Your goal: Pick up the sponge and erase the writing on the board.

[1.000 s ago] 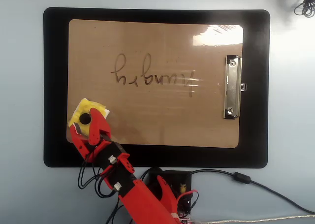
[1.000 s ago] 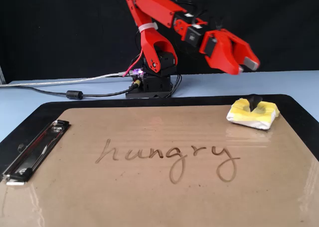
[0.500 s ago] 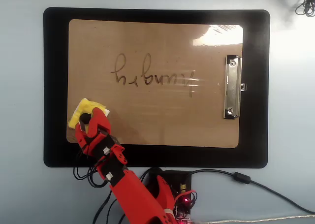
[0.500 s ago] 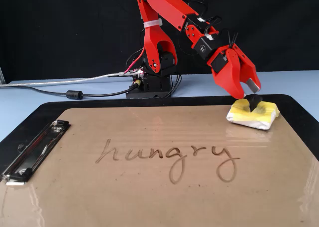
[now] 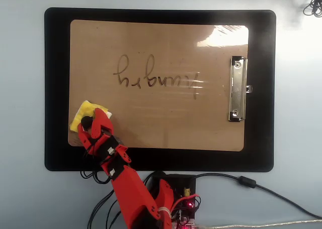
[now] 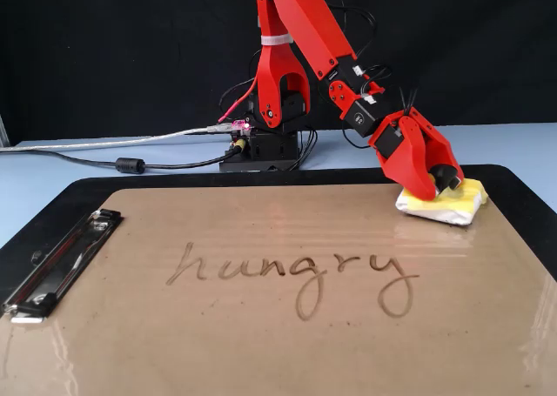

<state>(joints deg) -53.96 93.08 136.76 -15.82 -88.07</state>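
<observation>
The tan board (image 5: 166, 126) (image 6: 261, 352) lies on a black mat. The dark writing (image 5: 157, 78) (image 6: 296, 270) runs across its middle and reads "hungry" in the fixed view. The yellow sponge (image 5: 81, 114) (image 6: 454, 206) lies flat on the board's corner, lower left in the overhead view and far right in the fixed view. My red gripper (image 5: 93, 121) (image 6: 439, 185) reaches down onto the sponge with its jaws closed on its top. The sponge sits well apart from the writing.
The silver clip (image 5: 237, 88) (image 6: 61, 261) sits on the board's end opposite the sponge. The black mat (image 5: 55, 88) (image 6: 522, 196) frames the board. The arm's base (image 5: 173, 191) (image 6: 270, 144) and its cables (image 5: 251, 183) (image 6: 87, 148) lie beside the mat's long edge.
</observation>
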